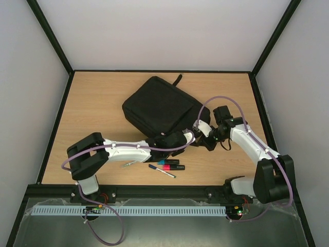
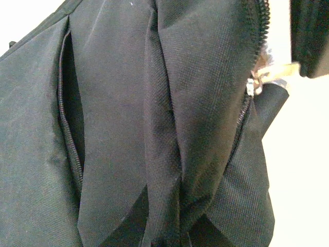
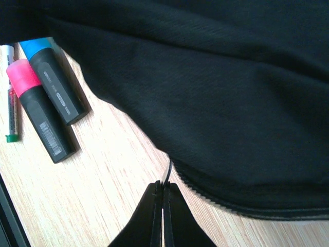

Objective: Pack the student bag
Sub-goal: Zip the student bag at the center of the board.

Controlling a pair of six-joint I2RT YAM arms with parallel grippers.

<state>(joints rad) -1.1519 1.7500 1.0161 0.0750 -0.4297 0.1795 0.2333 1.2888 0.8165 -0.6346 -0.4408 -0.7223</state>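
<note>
Wide wooden counter point(image 1: 103, 103), and lying flat in the middle of it is the bag point(image 1: 162, 105), big and black, near corner pointing at the two arms. Early days here, I'd say: nothing can be seen going in yet. Both arms are working that near corner. The left end effector point(image 1: 181, 138) sits right on the bag's edge, and its own camera shows bunched black fabric and zip teeth, with the dark fingertips at the bottom edge closed on the fabric. The right end effector point(image 3: 163, 188) is the clearer one: fingers pressed tight together at the bag's seam, pinching what looks like a thin pale tab point(image 3: 166, 174), probably a zip pull. That reads as the opening step, with the packing itself ahead. Waiting out on the counter just beside the bag are a blue highlighter point(image 3: 51, 77) and a pink highlighter point(image 3: 38, 116) lying side by side, a pen point(image 1: 162, 171) just in front of them, and a slim little item point(image 1: 128, 164) further left, too small to name. All of that has yet to go in.
</note>
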